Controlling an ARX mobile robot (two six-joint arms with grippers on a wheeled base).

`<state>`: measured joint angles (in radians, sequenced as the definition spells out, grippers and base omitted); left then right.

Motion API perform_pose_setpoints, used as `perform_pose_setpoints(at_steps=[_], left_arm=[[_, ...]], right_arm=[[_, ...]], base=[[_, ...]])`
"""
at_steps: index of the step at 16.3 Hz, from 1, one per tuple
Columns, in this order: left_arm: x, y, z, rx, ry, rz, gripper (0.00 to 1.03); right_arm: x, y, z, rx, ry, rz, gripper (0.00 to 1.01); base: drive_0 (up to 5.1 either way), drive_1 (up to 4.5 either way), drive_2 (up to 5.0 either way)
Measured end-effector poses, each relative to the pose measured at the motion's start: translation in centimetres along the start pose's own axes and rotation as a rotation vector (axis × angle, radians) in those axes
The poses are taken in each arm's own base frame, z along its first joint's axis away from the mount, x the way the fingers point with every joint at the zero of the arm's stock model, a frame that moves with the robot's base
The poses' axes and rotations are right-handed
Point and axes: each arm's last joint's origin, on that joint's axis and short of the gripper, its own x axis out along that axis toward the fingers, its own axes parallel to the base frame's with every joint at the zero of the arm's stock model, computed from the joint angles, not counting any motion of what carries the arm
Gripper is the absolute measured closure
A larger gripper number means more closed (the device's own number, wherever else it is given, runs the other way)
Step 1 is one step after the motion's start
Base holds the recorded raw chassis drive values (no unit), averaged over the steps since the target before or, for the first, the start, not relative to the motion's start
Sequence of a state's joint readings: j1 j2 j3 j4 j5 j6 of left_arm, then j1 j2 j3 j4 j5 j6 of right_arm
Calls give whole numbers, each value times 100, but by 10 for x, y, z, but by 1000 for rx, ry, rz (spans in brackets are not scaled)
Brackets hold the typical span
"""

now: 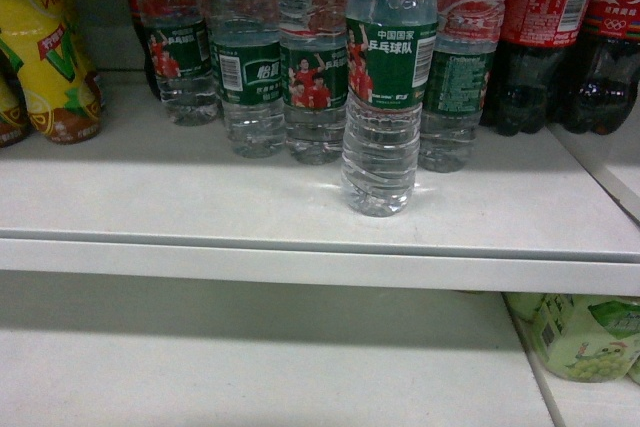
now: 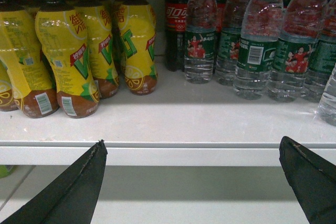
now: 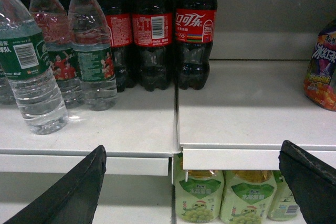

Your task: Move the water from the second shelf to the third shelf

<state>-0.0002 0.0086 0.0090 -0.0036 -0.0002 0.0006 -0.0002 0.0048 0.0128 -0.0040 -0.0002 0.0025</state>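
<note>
Left gripper [image 2: 191,177] and right gripper [image 3: 191,177] are sitting nearest their wrist cameras, both spread wide, nothing between the fingers, both hovering in front of the shelf edge [image 1: 320,265].

Task is looking not started: the water [image 1: 385,87] is standing upright on the upper shelf, forward of its row, at about 12 o'clock in the head view and close to the front lip. In the right wrist view it is showing at 9 o'clock [image 3: 29,77], well left of the gripper centreline. No gripper is touching it.

Other water bottles [image 1: 250,57] are lining up behind it, cola bottles [image 3: 194,40] at 3 o'clock of them, yellow tea bottles [image 2: 65,56] at 9 o'clock.

Lower shelf [image 1: 250,367] is showing bare space directly below; green drinks [image 3: 199,198] are sitting off at 4 o'clock.

Remaining, by my read: reach, grasp, lift out, place on the target shelf, release.
</note>
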Motion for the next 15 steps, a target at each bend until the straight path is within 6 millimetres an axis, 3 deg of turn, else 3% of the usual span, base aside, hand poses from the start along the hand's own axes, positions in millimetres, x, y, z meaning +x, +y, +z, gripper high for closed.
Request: perform_pose_setpoints(at_steps=[15], left_arm=[[0, 0, 0, 0, 0, 0, 5]], right_arm=[[0, 0, 0, 0, 0, 0, 3]], base=[[0, 0, 0]])
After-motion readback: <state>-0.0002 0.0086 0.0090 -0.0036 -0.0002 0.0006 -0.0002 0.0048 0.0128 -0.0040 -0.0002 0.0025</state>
